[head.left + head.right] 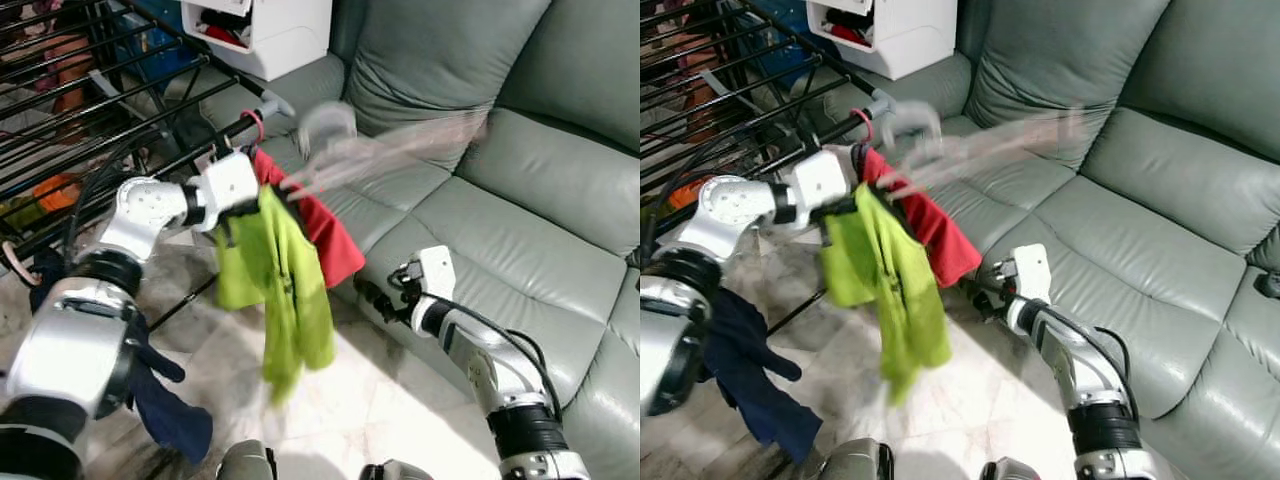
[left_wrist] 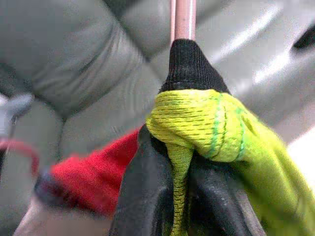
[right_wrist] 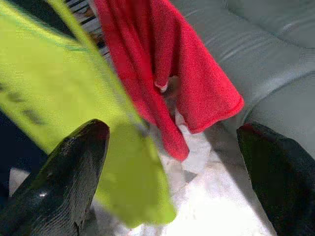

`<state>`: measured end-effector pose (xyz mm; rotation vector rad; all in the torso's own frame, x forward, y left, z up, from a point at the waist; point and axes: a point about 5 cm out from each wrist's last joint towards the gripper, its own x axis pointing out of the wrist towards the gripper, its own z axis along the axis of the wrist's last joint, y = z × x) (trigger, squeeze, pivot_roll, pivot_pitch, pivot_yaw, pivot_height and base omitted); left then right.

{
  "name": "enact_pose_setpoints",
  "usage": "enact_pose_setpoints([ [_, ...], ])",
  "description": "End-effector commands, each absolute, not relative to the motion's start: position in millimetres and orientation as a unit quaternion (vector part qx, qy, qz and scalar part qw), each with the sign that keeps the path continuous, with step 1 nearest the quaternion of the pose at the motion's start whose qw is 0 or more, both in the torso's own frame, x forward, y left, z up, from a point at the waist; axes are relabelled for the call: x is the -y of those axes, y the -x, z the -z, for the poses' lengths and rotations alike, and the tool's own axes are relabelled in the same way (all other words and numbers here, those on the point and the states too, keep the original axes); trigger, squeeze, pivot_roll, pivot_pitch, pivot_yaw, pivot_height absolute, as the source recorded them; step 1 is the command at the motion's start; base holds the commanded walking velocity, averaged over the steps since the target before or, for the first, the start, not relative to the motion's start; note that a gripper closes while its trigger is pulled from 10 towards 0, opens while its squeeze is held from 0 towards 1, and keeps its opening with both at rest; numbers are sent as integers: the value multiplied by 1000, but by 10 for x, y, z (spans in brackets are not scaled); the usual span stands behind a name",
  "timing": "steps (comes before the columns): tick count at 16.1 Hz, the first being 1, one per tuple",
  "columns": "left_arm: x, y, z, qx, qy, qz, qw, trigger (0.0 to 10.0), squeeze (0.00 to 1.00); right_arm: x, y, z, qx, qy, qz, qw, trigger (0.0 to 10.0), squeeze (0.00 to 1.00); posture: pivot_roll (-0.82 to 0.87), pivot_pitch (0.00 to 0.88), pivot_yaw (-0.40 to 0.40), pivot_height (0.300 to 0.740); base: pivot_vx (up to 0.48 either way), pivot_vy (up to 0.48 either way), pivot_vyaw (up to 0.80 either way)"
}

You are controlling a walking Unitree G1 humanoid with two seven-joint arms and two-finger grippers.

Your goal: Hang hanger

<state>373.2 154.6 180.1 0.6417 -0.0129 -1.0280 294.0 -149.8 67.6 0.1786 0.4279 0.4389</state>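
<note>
A lime-green shirt (image 1: 280, 285) hangs from a pink hanger (image 2: 183, 19) whose black collar part (image 2: 189, 66) shows in the left wrist view. My left gripper (image 1: 238, 212) is shut on the bunched green fabric (image 2: 206, 128) beside the black drying rack (image 1: 90, 110). A red garment (image 1: 325, 235) hangs from the rack's end bar just behind the green shirt. The blurred hanger (image 1: 390, 150) reaches in from the sofa side toward the rack's end. My right gripper (image 1: 375, 297) is open, low in front of the sofa, facing the green (image 3: 59, 98) and red cloth (image 3: 192, 73).
A grey leather sofa (image 1: 520, 190) fills the right side. A white cabinet (image 1: 275, 35) stands behind the rack. A dark blue garment (image 1: 165, 405) hangs low at my left. The floor (image 1: 400, 400) is pale marble.
</note>
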Motion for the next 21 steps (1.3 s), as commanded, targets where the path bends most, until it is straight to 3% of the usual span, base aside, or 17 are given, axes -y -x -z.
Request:
enact_pose_setpoints([
  [1,-1489,-3679,-1833,29,-285,504,815,0,0,1542,-2999,-748,-202,-98,-204,953,10000,0,-35,36,42,740,0,0,0],
  [6,-1302,-3382,-1661,40,-284,585,759,0,0,1687,-3156,-1112,-126,-128,-244,953,10000,0,-37,34,26,740,0,0,0],
  [13,-1064,-3250,-1729,65,-263,590,760,0,0,1518,-2993,-1199,-132,-141,-398,897,10000,0,-43,37,19,740,0,0,0],
  [21,-757,-2995,-2062,124,-222,632,732,0,0,1514,-3019,-1151,-136,-127,-400,898,10000,0,-38,40,17,740,0,0,0],
])
